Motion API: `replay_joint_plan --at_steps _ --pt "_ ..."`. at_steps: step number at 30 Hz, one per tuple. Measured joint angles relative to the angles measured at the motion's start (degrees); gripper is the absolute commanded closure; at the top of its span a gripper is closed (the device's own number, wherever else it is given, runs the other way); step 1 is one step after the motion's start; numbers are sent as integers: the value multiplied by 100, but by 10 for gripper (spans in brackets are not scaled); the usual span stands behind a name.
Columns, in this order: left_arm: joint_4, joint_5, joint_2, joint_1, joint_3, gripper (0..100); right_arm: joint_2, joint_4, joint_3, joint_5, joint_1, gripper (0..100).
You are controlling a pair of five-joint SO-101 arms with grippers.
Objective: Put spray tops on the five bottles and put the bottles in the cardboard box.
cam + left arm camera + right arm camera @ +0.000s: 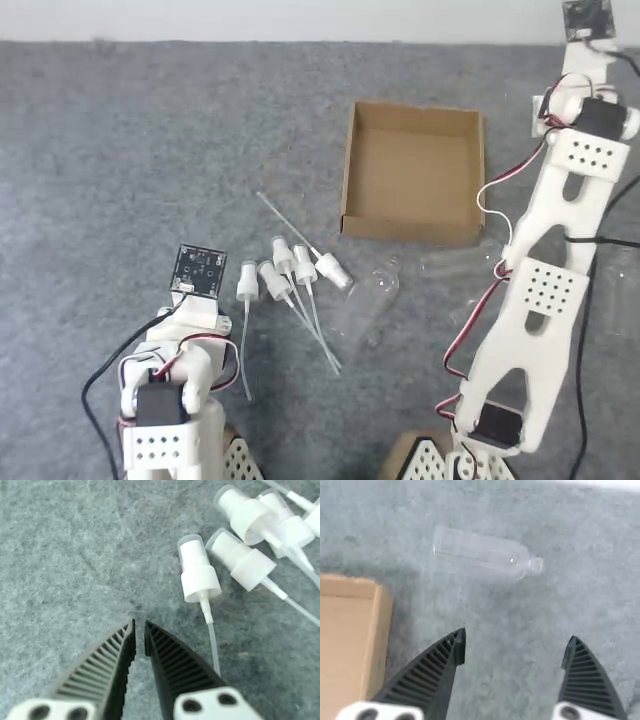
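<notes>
- Since none of the spray tops (283,262) sits on a bottle, I judge the task to be at its very start, with all five cappings and all five placings still to do.
- Five tops lie loose in a cluster on the grey table covering (120,150), their thin dip tubes fanned out toward the arms. The cluster is just off the near left corner of the cardboard box (410,228).
- Clear bottles (452,262) lie on their sides along the near side of the box, between it and the right arm. They are faint against the covering, and I cannot tell how many there are.
- In the right wrist view, one uncapped bottle (485,557) lies flat with its open neck bare, near a corner of the box (350,640) but outside it.
- The cardboard box is a shallow open tray standing upright. Its floor is bare, so no bottle is packed yet.
- The left gripper (140,630) hangs low over the covering with its jaws nearly together and nothing between them. The nearest spray top (199,575) lies just beside its tips, untouched.
- The right gripper (516,642) has its jaws wide apart and holds nothing. The lone bottle lies ahead of it, well clear of the fingertips.
- A likely first step is to grasp one top and one bottle so the two can be joined.
</notes>
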Motion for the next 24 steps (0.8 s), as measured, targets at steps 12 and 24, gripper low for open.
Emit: replay_joint_plan --at_steps 12,24 --pt "0 0 0 0 0 973 105 -352 -167 0 -18 803" --pt "0 0 0 -9 0 973 2488 -5231 -167 -9 -369 808"
